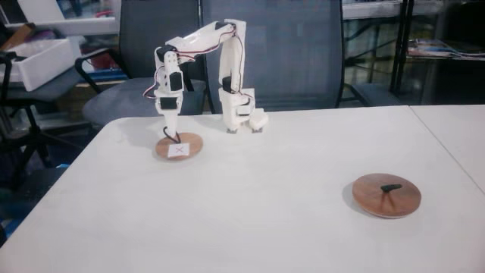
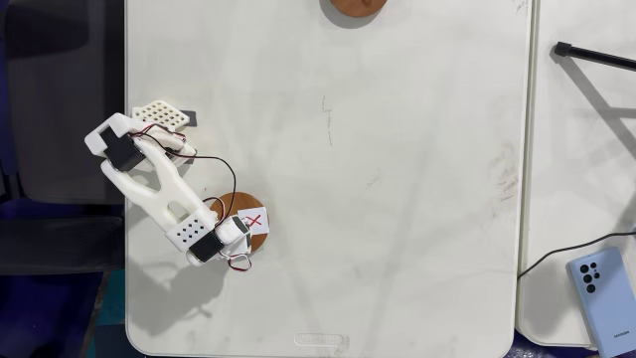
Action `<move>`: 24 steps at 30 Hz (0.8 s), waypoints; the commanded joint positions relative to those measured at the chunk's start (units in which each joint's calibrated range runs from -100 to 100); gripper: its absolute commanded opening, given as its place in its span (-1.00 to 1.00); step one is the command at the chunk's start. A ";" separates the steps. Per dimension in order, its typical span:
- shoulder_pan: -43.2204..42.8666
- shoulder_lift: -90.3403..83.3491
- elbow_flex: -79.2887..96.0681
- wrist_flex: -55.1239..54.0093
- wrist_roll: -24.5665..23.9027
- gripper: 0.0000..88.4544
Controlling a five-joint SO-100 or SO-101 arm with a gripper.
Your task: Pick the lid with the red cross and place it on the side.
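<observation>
One white table (image 1: pixel 250 205) carries one white arm (image 1: pixel 227 68), its base near the far edge in a fixed view and near the left edge in the view from above. Wooden discs, two: the lid with the red cross (image 1: pixel 179 147), small and light brown, lies flat near the arm's base, its white sticker with the red X facing up; the larger dark disc (image 1: pixel 386 195) with a black bar handle lies well apart from it, toward the table's right side in the front-on fixed view. One gripper (image 1: pixel 167 135) points down over the left part of the small lid, its tip at or just above the wood; whether the fingers are apart or closed on anything cannot be told from either picture. The front-on view adds three chairs: one office chair (image 1: pixel 144 45) at the far left and two dark grey-blue chairs (image 1: pixel 295 53) behind the table. The view from above shows the large disc (image 2: pixel 356 5) cut by the top edge, and adds one light-blue phone (image 2: pixel 602 286) and one black cable (image 2: pixel 596 55) on a neighbouring table (image 2: pixel 576 169).
</observation>
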 commanded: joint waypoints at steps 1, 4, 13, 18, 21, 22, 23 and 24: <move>-0.25 1.32 -0.04 -0.46 -0.15 -0.78; -0.10 3.20 -0.13 -0.46 -0.15 -0.78; 0.05 3.62 -0.13 -2.26 -0.15 -0.80; 0.05 3.62 -0.22 -2.26 -0.20 -0.81; 0.12 3.54 -0.22 -2.26 -0.20 -0.81; 0.12 3.54 -0.22 -2.26 -0.20 -0.81; 0.12 3.54 -0.22 -2.26 -0.20 -0.82; 0.12 3.54 -0.22 -2.26 -0.20 -0.84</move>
